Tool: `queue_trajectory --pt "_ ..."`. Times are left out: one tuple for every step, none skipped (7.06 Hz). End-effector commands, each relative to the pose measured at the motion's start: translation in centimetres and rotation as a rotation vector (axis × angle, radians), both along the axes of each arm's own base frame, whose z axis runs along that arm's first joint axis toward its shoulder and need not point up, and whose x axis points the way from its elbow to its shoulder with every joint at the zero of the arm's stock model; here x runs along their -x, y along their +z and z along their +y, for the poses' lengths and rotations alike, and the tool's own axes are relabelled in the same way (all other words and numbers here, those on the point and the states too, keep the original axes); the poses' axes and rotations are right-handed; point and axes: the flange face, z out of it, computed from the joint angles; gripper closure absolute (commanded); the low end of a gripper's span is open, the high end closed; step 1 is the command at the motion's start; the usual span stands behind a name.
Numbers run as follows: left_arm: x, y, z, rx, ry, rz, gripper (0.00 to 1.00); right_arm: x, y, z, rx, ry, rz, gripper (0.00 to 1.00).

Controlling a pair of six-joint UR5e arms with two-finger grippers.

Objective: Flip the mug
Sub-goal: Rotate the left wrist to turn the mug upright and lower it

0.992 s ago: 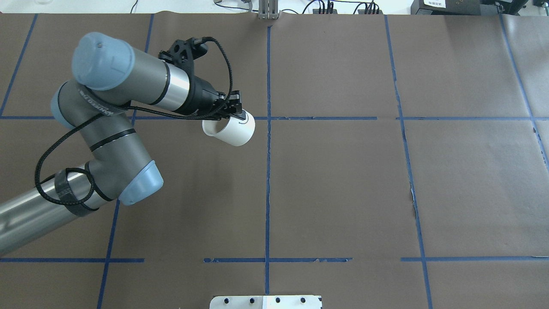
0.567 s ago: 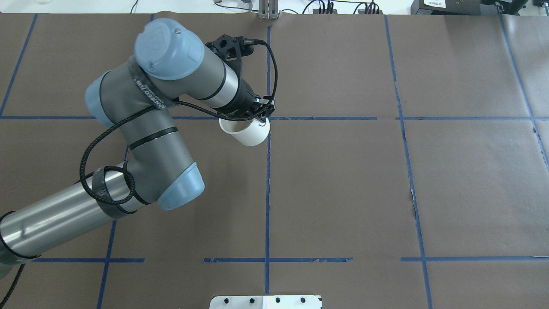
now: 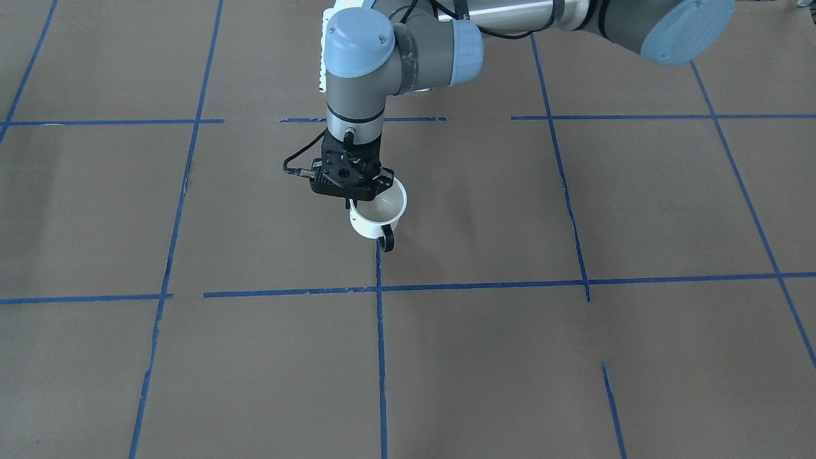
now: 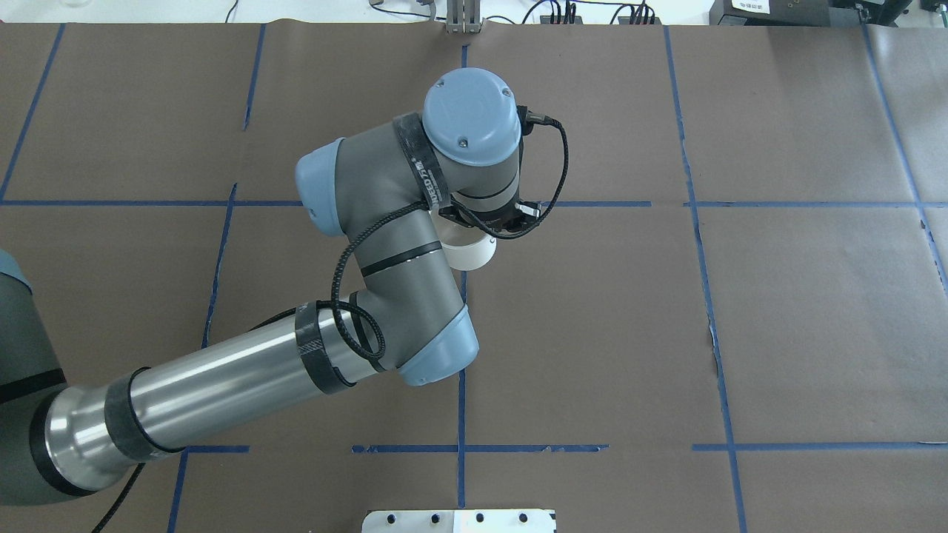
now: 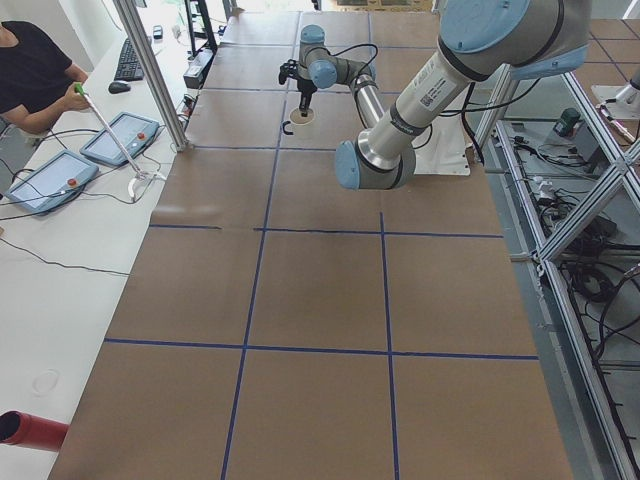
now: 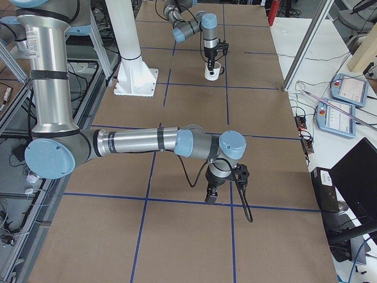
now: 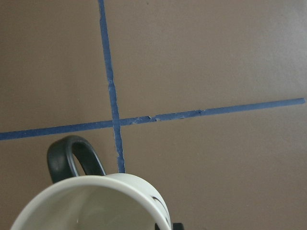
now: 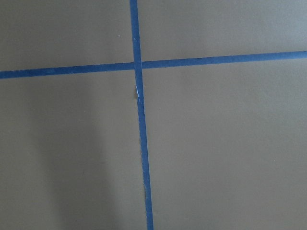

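The small white mug (image 3: 373, 224) hangs mouth-up from my left gripper (image 3: 359, 199), which points straight down and is shut on its rim on the robot's side. Its black handle (image 3: 386, 241) points away from the robot. The mug sits low over the brown paper by a blue tape crossing; I cannot tell if it touches. In the overhead view only an edge of the mug (image 4: 472, 254) shows under the wrist. The left wrist view shows the mug's rim (image 7: 96, 184) and its handle (image 7: 72, 160). My right gripper (image 6: 210, 198) shows only in the exterior right view, low over the table; it is empty, but I cannot tell if it is open or shut.
Brown paper with a grid of blue tape lines (image 3: 484, 285) covers the table. A white mounting plate (image 4: 459, 521) sits at the near edge. An operator (image 5: 35, 75) and control pads are at a side table.
The left arm swung right toward the centre tape line and the wrist turned downward. The mug went from lying tilted on its side in the grip to mouth-up.
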Motion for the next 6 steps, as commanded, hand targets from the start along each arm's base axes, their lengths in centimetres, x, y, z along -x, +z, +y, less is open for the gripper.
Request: queue_trajectory --pt "-2.4 0.5 1.2 -0.034 0.019 -0.086 1.0 0.0 0.0 0.0 0.0 0.0 0.0 0.0" --pt "-2.6 1.3 1.4 -0.031 0.022 -0.096 1.0 0.0 0.0 0.0 0.0 0.0 0.0 0.0" --pt "-3.3 2.6 2.1 -0.025 0.037 -0.106 1.0 0.0 0.0 0.0 0.0 0.0 0.0 0.0" --pt "-3.9 3.0 2.7 -0.032 0.043 -0.105 1.0 0.0 0.1 0.0 0.001 0.0 0.0 0.0" --pt "-4.9 3.9 4.0 -0.049 0.054 -0.097 1.0 0.0 0.0 0.0 0.0 0.0 0.0 0.0" --pt "-5.0 4.1 4.2 -0.058 0.052 -0.09 1.0 0.0 0.0 0.0 0.0 0.0 0.0 0.0"
